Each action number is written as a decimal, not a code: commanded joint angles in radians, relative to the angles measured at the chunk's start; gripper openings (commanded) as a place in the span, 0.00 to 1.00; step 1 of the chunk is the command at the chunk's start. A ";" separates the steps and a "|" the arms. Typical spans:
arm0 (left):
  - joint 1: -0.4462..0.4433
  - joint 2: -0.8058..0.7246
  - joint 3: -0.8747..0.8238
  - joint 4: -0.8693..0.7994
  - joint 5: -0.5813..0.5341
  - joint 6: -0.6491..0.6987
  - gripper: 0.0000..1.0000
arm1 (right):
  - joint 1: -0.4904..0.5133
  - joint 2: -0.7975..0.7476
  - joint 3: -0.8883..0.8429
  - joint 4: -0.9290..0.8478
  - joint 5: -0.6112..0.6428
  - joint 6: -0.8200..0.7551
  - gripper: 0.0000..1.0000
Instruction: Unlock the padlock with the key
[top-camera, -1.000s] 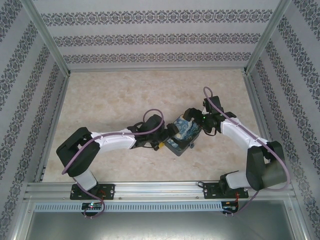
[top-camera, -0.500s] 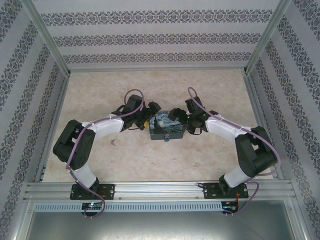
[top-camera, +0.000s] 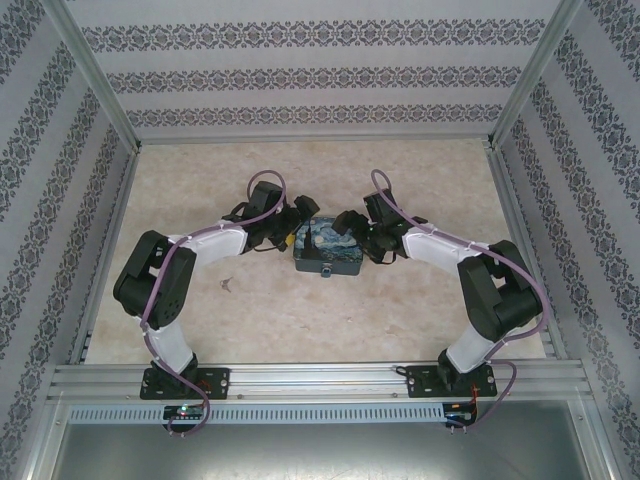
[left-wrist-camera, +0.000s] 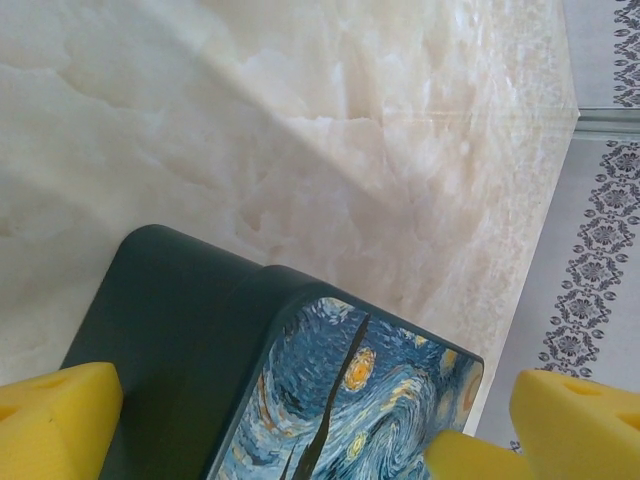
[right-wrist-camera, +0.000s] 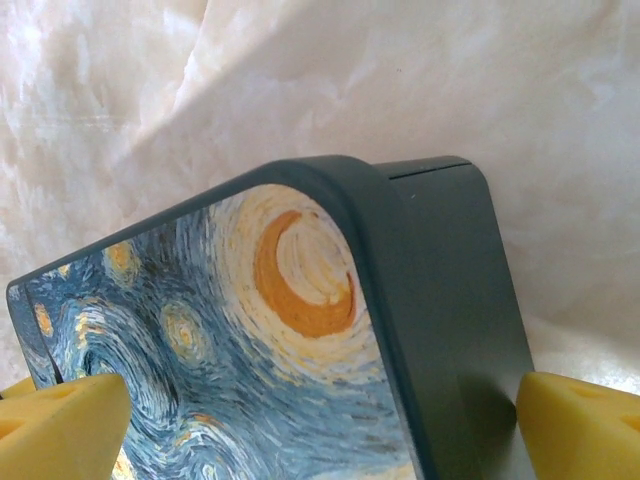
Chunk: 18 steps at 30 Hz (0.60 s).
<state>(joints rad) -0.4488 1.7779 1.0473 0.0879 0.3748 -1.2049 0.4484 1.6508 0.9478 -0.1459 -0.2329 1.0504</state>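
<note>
The starry-night box (top-camera: 327, 245) lies flat mid-table, with the tiny blue padlock (top-camera: 327, 272) hanging at its near side. The key (top-camera: 228, 284) is a small dark sliver on the table to the left, apart from both arms. My left gripper (top-camera: 294, 238) is open at the box's left end, its yellow pads (left-wrist-camera: 55, 415) spread wide around a box corner (left-wrist-camera: 300, 400). My right gripper (top-camera: 361, 237) is open at the right end; its pads (right-wrist-camera: 580, 425) straddle the lid and the dark side wall (right-wrist-camera: 450, 300). Neither wrist view shows the padlock or the key.
Marbled beige tabletop (top-camera: 420, 300) lies all round the box. Patterned walls (top-camera: 320, 80) and metal frame posts (top-camera: 100, 90) close in the back and sides. A metal rail (top-camera: 320, 378) runs along the near edge by the arm bases.
The box has gone from tilted near the centre-right to flat, further back and to the left. My left arm reached further back, my right arm shifted left, and both now face each other across it.
</note>
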 joint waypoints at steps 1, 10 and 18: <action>-0.002 0.003 -0.017 0.069 0.043 -0.025 0.99 | -0.012 0.008 0.030 0.045 -0.010 0.024 0.98; -0.022 -0.025 -0.052 0.089 0.008 -0.053 1.00 | -0.033 0.031 0.070 0.062 -0.048 0.036 0.98; -0.012 -0.034 -0.006 0.012 -0.032 0.007 0.99 | -0.078 0.000 0.046 0.062 -0.050 0.037 0.98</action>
<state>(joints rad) -0.4553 1.7775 1.0050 0.1253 0.3653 -1.2343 0.3943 1.6703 0.9886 -0.1162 -0.2592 1.0748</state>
